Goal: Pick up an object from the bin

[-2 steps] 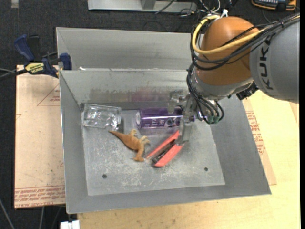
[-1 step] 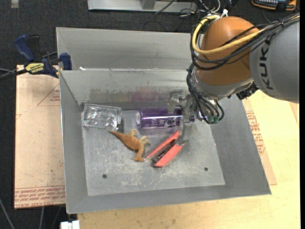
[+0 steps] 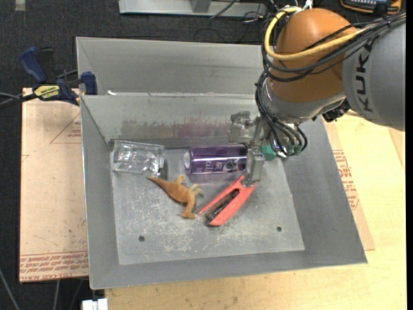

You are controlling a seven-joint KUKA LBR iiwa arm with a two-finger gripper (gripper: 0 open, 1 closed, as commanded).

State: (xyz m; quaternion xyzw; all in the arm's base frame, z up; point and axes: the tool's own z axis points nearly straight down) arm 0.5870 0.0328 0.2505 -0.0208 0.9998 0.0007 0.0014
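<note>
Gripper [image 3: 253, 176]: low in the bin, tip down at the upper end of the red tool and just beside the right end of the purple can; open or closed, cannot tell.
Red tool [image 3: 227, 203]: flat, red-handled with a dark strip, perhaps a cutter; lies slantwise on the bin floor, running from under the gripper down toward the view's left; looks to touch the gripper tip.
Purple can [image 3: 213, 161]: on its side, immediately to the view's left of the gripper.
Orange toy dinosaur [image 3: 178, 190]: farther left and lower than the gripper, just beside the far end of the red tool.
Clear plastic wrapper [image 3: 137, 158]: well apart from the gripper, beyond the can.
Bin [image 3: 193, 241]: grey metal, all four things flat on its floor.
Progress: gripper down among the things, nothing raised; secure hold and lift judged not yet done.
Likely pick: red tool, judging by closeness alone.
</note>
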